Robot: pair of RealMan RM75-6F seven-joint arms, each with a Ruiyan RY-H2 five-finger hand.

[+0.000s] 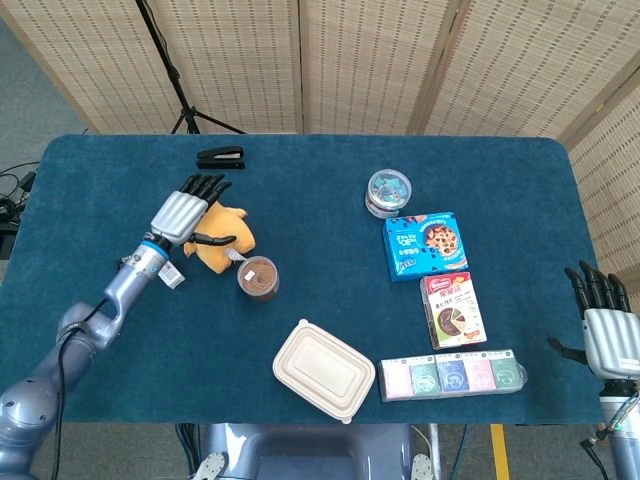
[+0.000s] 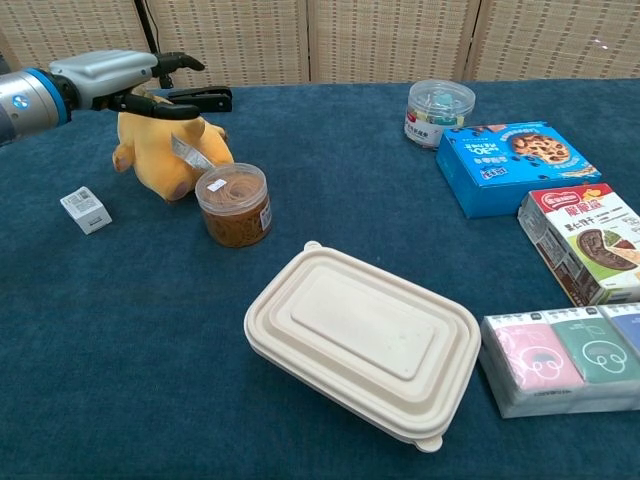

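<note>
1. Head view, left of centre: left hand (image 1: 186, 213) hovers over the yellow plush toy (image 1: 222, 238), fingers spread, holding nothing.
2. Chest view, upper left: the same hand (image 2: 118, 77) sits above the toy (image 2: 160, 150), beside a brown-filled jar (image 2: 234, 205).
3. Lower right edge: right hand (image 1: 604, 325), fingers apart, lies off the blue table (image 1: 320, 290).

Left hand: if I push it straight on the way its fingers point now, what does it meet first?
Probably the black stapler. The left hand hovers over the yellow plush toy, fingers spread, aimed up-table toward it. Height is unclear in the chest view, so it may pass above.
</note>
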